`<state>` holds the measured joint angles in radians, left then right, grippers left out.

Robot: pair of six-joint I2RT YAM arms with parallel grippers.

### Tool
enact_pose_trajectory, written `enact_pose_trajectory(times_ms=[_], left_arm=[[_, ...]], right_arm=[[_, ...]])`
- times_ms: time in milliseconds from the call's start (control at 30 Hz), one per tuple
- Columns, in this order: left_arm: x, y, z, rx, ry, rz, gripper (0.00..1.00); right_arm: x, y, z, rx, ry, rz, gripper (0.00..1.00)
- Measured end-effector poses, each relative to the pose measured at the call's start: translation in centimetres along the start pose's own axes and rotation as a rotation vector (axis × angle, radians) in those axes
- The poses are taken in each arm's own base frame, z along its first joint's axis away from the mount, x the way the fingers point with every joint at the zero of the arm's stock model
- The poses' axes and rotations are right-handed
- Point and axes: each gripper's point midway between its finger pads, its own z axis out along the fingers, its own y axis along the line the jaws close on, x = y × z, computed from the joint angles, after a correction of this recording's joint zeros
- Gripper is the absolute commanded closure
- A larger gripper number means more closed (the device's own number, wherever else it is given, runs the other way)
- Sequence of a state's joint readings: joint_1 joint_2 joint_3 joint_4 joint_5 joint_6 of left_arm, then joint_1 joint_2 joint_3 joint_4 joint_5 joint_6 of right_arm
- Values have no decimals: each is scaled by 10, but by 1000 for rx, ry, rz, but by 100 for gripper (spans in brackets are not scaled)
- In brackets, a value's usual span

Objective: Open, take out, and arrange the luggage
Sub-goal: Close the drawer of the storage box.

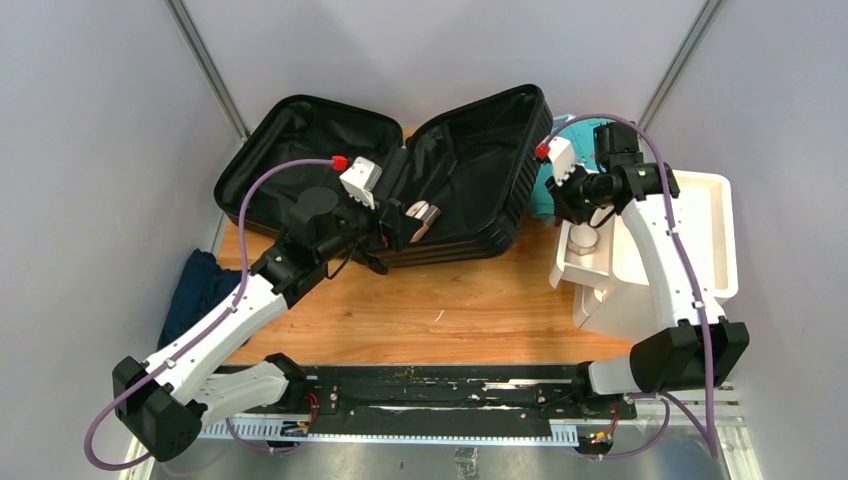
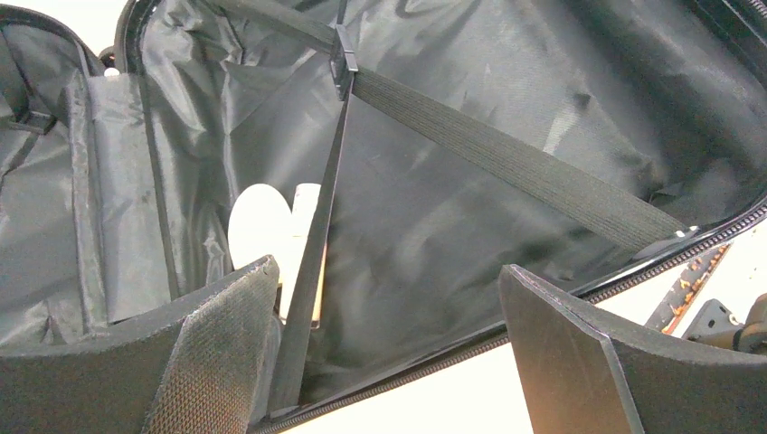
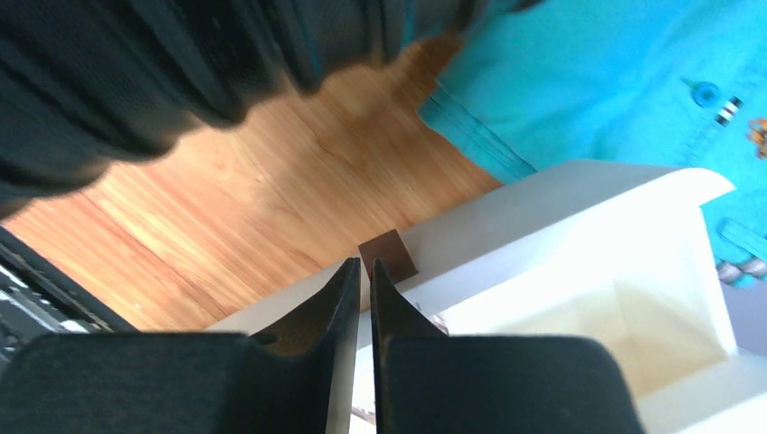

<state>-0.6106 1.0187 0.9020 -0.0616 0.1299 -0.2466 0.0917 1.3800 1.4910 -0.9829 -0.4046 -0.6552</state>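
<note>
Nearest me, my left gripper (image 2: 387, 280) stands wide open, its fingers faced with coarse woven pads, held above the luggage (image 1: 480, 150). The luggage lies split open at the far side of the wooden worktop (image 1: 450, 300). Inside are crinkled black fabric lining, a ribbed elastic strap (image 2: 506, 154) and a smooth white rounded thing (image 2: 258, 226). My right gripper (image 3: 365, 264) is pinched nearly together at the rim of the glossy white drawer unit (image 3: 561, 199); possibly it nips that rim. Beyond lies a turquoise buttoned garment (image 3: 588, 81)
</note>
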Motion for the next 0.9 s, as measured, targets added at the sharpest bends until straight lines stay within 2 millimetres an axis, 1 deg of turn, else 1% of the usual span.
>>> enact_pose_trajectory(times_ms=[167,300,467,600,667,733,800,900], left_arm=[[-1,-2,1,10,-5,5,4],[0,-2,3,20,0,12,4],[5,-2,6,26,17,29,4],[6,-3,6,36,19,36,4],[6,-4,6,41,20,41,4],[6,-4,6,44,21,47,4],[6,-4,6,46,21,51,4],[7,-5,6,49,22,55,3]], right_arm=[[17,-15,-18,119,89,-65,89],[35,-23,-28,192,165,-100,88],[52,-27,-37,224,249,-105,83],[56,-22,-48,204,269,-83,79],[57,-23,-54,213,279,-78,77],[60,-25,-57,220,291,-67,68],[61,-26,-61,226,294,-41,64],[59,-30,-71,255,286,-6,63]])
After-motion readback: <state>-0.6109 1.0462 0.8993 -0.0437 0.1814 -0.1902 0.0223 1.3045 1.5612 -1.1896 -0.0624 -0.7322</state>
